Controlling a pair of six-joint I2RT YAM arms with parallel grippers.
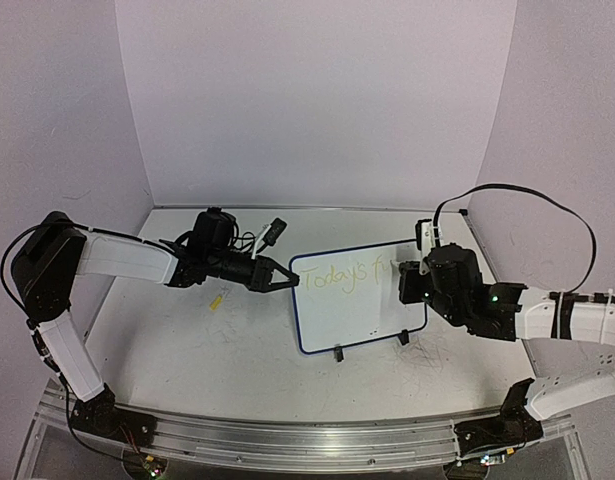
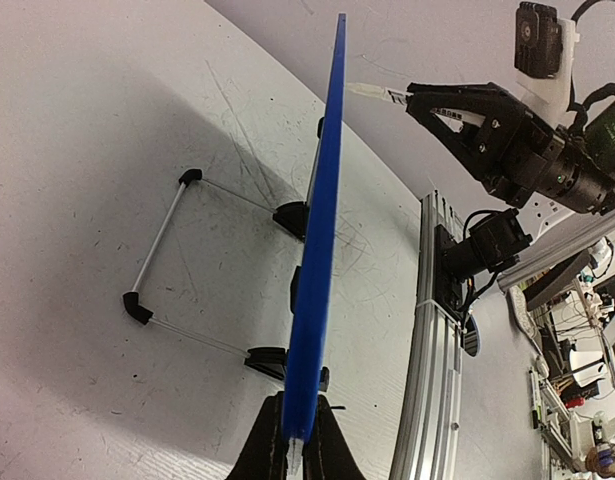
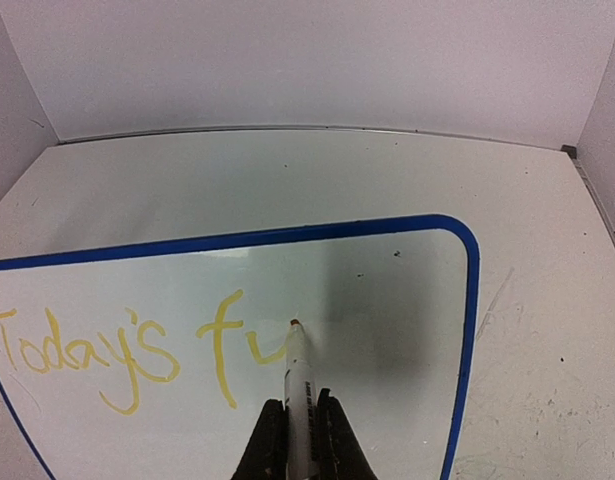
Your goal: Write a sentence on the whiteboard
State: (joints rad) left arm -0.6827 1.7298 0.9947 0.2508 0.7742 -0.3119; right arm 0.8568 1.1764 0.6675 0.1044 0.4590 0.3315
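The whiteboard (image 1: 352, 298) stands on the table on two black feet, with a blue frame. My left gripper (image 1: 287, 282) is shut on its left edge; in the left wrist view the board (image 2: 322, 220) shows edge-on between the fingers (image 2: 332, 450). My right gripper (image 3: 299, 425) is shut on a white marker (image 3: 298, 375) whose tip touches the board face (image 3: 387, 300). The sentence (image 3: 137, 350) in pale yellow reads "Today's fu", also seen in the top view (image 1: 339, 274).
A small yellow marker cap (image 1: 216, 300) lies on the table left of the board. The board's wire stand (image 2: 172, 260) rests behind it. An aluminium rail (image 1: 307, 440) runs along the near table edge. White walls enclose the table.
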